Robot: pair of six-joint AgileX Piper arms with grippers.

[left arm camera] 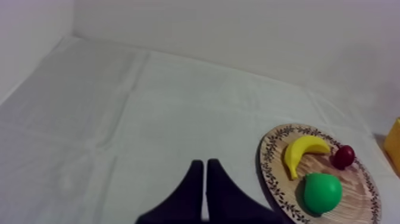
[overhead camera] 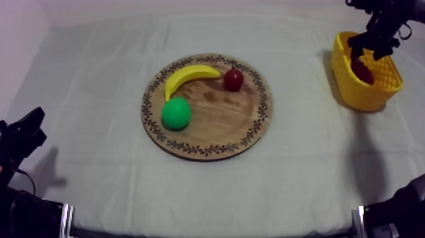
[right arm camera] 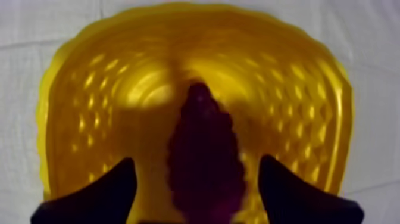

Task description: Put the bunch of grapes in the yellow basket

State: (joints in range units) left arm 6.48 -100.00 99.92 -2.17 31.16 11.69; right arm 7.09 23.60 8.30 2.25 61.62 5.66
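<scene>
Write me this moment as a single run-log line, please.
right gripper: open over yellow basket | bunch of grapes: in basket, not gripped | left gripper: shut, away from wooden board | on board: banana, pear, small red fruit

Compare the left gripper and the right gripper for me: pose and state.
The left gripper is shut on nothing, fingers together; the right gripper is open, fingers wide apart. The left gripper rests low, away from the wooden board; the right gripper hangs over the yellow basket, where the bunch of grapes lies. Both have black fingers and hold nothing.
</scene>
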